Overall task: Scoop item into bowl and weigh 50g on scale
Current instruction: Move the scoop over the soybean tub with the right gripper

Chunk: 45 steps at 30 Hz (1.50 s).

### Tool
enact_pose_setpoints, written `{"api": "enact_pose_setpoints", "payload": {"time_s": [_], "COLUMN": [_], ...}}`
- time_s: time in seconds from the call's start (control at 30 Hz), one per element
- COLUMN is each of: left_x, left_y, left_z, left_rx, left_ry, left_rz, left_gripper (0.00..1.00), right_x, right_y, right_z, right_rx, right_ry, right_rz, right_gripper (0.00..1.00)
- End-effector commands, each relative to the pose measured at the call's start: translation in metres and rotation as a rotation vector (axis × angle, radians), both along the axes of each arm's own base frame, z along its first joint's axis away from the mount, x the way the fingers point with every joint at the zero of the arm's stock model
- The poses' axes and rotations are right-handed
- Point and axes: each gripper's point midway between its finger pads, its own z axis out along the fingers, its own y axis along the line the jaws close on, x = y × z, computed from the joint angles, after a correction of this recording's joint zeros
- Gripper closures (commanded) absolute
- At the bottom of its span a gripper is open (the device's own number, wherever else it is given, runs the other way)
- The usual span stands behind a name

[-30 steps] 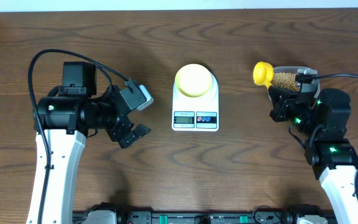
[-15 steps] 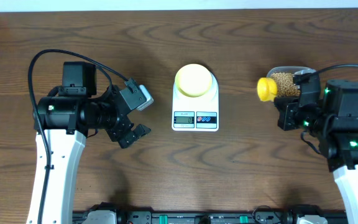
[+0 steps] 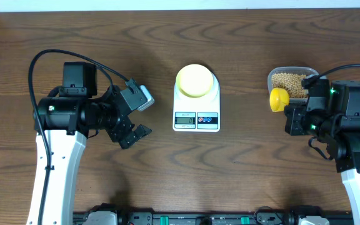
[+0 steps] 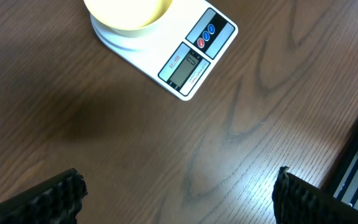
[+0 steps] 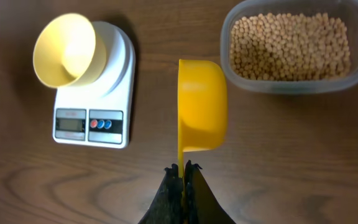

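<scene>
The white scale (image 3: 196, 111) stands mid-table with the pale-yellow bowl (image 3: 196, 80) on its top. Tan beans (image 3: 290, 83) fill a clear tub (image 3: 274, 76) at the right. My right gripper (image 3: 294, 107) is shut on the thin handle of a yellow measuring spoon (image 3: 279, 99), held just off the tub's left front side. In the right wrist view the gripper (image 5: 183, 167) pinches the spoon (image 5: 202, 112) edge-on between scale (image 5: 98, 112) and beans (image 5: 288, 46); the cup's inside is hidden. My left gripper (image 3: 144, 115) hangs open left of the scale, jaws wide apart (image 4: 179, 180) over bare wood.
Dark wooden table (image 3: 242, 162) all round. Each arm's black cable loops over the table behind it. A black rail runs along the front edge (image 3: 186, 219). In the left wrist view the scale (image 4: 191, 56) and bowl (image 4: 126, 12) lie ahead.
My right arm has carried the spoon from the tub's far left corner toward the table's front, to the tub's left front side. The left arm has not moved.
</scene>
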Motion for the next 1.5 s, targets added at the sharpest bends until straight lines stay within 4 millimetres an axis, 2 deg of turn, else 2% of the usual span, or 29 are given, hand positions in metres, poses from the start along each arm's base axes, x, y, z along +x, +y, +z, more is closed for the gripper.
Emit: {"api": "enact_pose_setpoints", "payload": {"time_s": [0.0, 0.13, 0.43, 0.77, 1.0, 1.17, 1.33, 1.47], "left_x": [0.001, 0.001, 0.001, 0.001, 0.001, 0.001, 0.001, 0.001], "left_y": [0.000, 0.000, 0.000, 0.000, 0.000, 0.000, 0.000, 0.000], "left_z": [0.001, 0.002, 0.002, 0.001, 0.002, 0.002, 0.002, 0.002], "left_rx": [-0.005, -0.005, -0.005, -0.005, -0.005, -0.005, -0.005, -0.006], "left_ry": [-0.004, -0.005, -0.005, -0.004, -0.005, -0.005, -0.005, -0.005], "left_rz": [-0.006, -0.006, -0.006, -0.005, -0.006, -0.006, -0.006, -0.006], "left_gripper": [0.02, 0.02, 0.02, 0.02, 0.02, 0.02, 0.02, 0.02], "right_x": [0.004, 0.007, 0.012, 0.015, 0.023, 0.016, -0.001, -0.011], "right_y": [-0.008, -0.015, 0.000, 0.002, 0.019, 0.023, 0.023, 0.010], "right_z": [0.007, 0.000, -0.015, -0.012, 0.001, -0.003, -0.014, -0.020], "right_rx": [0.045, 0.040, 0.178, 0.240, 0.325, 0.325, 0.271, 0.197], "right_ry": [0.011, 0.041, 0.146, 0.155, 0.114, 0.139, 0.200, 0.223], "right_rz": [-0.128, -0.190, -0.248, -0.303, -0.228, -0.193, -0.145, -0.182], "right_gripper": [0.99, 0.99, 0.99, 0.99, 0.99, 0.99, 0.99, 0.99]}}
